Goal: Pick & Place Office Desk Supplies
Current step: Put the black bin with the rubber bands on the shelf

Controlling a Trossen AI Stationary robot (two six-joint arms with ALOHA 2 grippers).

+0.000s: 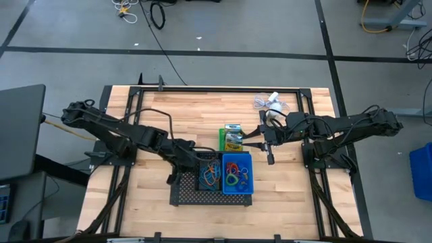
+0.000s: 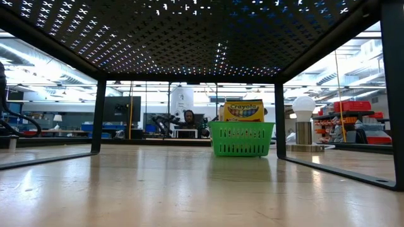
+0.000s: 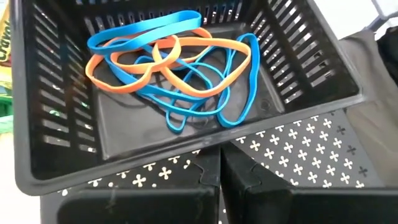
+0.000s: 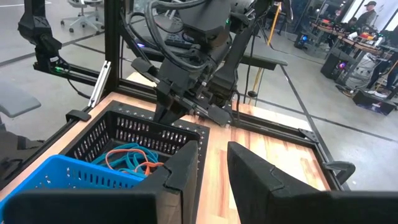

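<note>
Dark arms reach in from both sides: the left gripper [image 1: 181, 169] sits low at the black bin [image 1: 208, 174] on the mesh tray [image 1: 185, 196], the right gripper [image 1: 271, 156] hangs beside the blue bin [image 1: 237, 174]. Pale wood table [image 1: 148, 135], workshop behind. Left fingers are closed and empty; right fingers [image 4: 261, 171] stand part open, empty, while bands [image 3: 180, 68] lie in the black bin.

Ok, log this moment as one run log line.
left tool: shut, beside black bin | black bin: blue and orange rubber bands | right tool: empty, above table, near blue bin
</note>
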